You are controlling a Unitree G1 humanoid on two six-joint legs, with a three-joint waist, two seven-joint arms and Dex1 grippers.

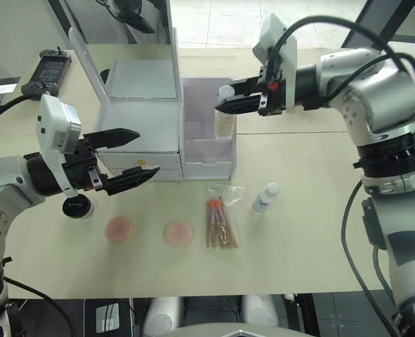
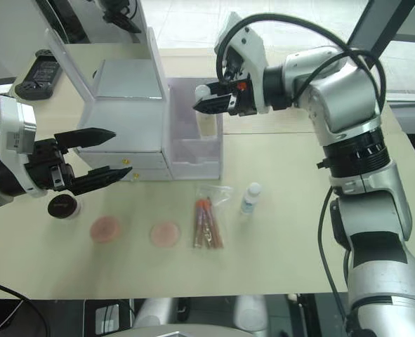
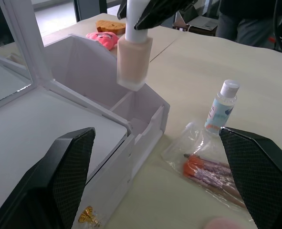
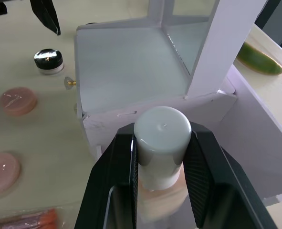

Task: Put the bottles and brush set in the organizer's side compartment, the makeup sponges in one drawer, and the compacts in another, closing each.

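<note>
My right gripper (image 1: 226, 99) is shut on the white cap (image 4: 162, 138) of the cream-beige bottle (image 3: 133, 57), holding it upright over the organizer's translucent side compartment (image 1: 207, 144). The white organizer (image 1: 140, 105) stands with its mirror lid up and both gold-knobbed drawers closed. In front of those drawers my left gripper (image 1: 148, 152) hangs open and empty, just above a black-topped compact (image 1: 76, 206). Two pink makeup sponges (image 1: 119, 229) (image 1: 178, 233), the bagged brush set (image 1: 221, 221) and the clear blue-labelled bottle (image 1: 265, 198) lie on the table in front of the organizer.
A black handheld controller (image 1: 45, 70) lies at the table's far left. Behind the organizer sit a pink plush toy (image 3: 102, 38) and a slice of bread. The table's front edge (image 1: 193, 295) runs just below the sponges.
</note>
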